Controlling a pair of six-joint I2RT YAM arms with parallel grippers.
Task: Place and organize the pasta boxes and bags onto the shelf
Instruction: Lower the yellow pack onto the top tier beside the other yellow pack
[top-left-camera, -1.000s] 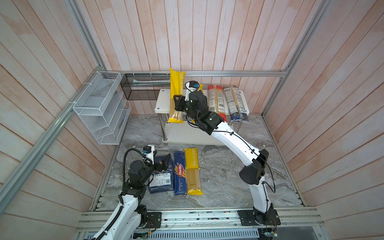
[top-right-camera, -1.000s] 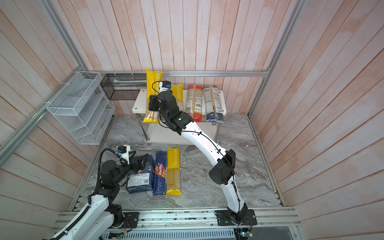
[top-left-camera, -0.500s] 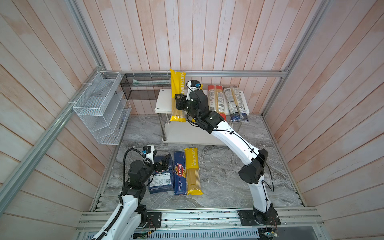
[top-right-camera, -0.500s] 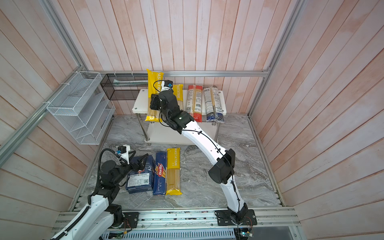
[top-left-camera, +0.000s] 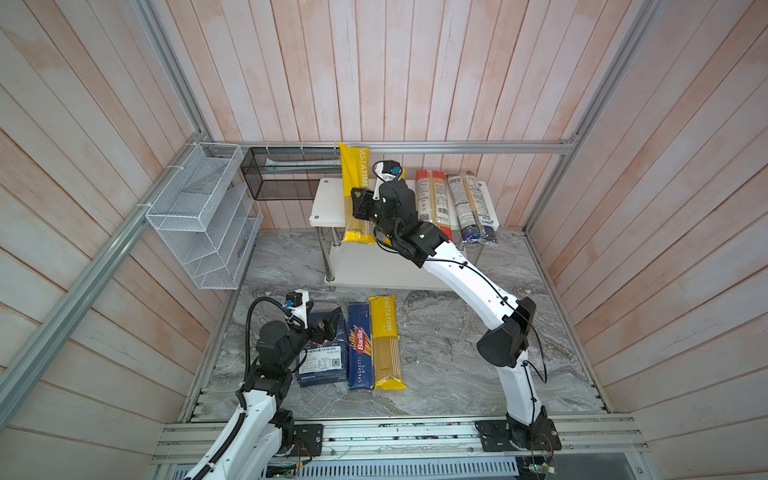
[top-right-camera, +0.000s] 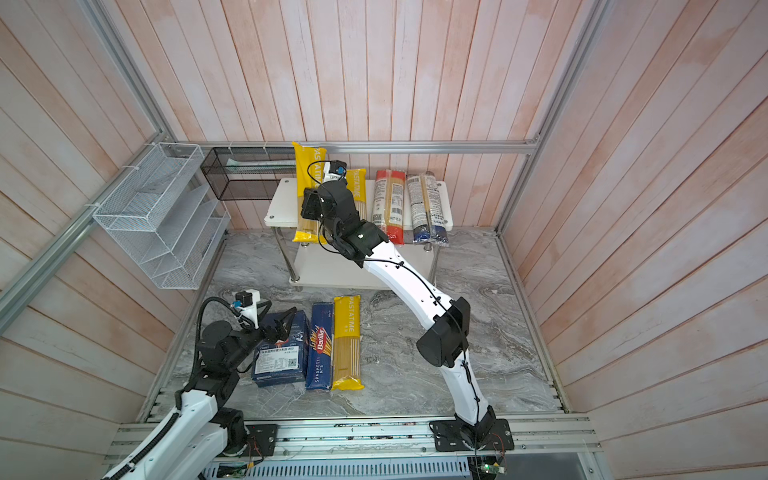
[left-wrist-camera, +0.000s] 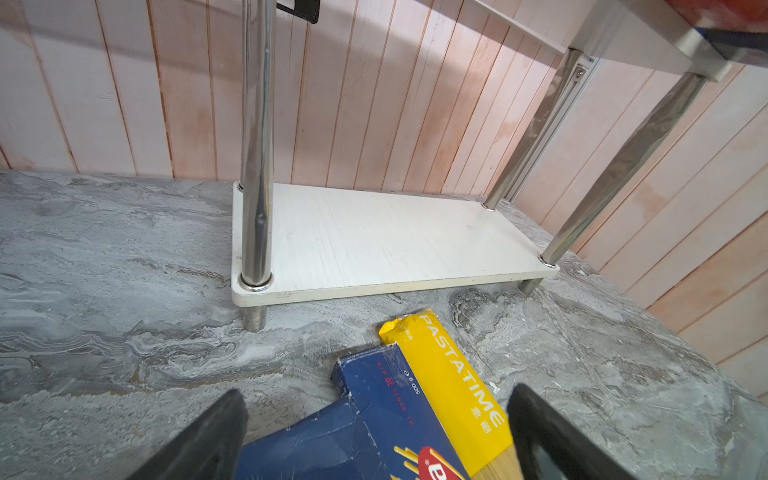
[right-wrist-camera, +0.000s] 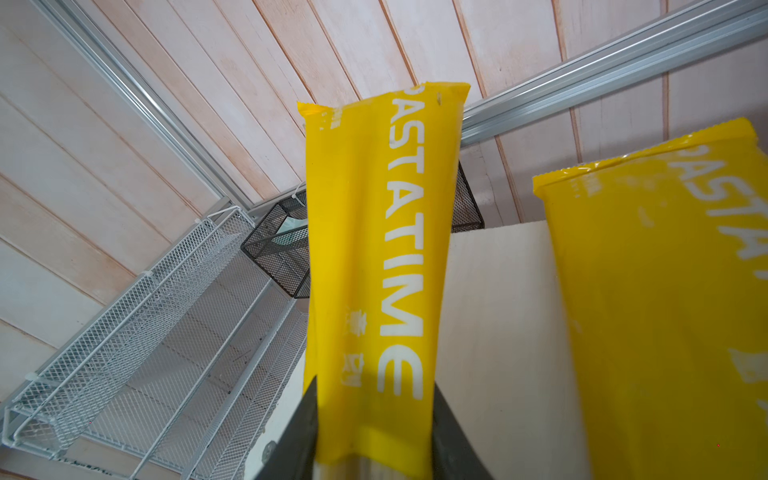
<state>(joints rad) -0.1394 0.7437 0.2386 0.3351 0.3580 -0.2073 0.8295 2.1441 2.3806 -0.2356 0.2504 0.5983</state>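
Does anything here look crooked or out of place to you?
Yes: one yellow PASTATIME bag slants upward in the right gripper, its far end raised off the shelf, while the other bags lie flat.

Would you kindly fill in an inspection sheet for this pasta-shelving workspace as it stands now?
Surface: grey marbled tabletop, no spills seen.
Job's things: top shelf board carries shelved yellow bag, red-ended bag, blue-ended bag; lower shelf board bare; wide blue box, narrow Barilla box and tabletop yellow bag lie side by side.
Clutter: nothing seen.
Grippers: right gripper shut on held yellow bag, tilted over the top shelf board; left gripper open over the boxes.
Cables: black loop at left wrist, thin lead along right arm; no snag seen.
Surroundings: white wire rack, black mesh basket, plank walls.
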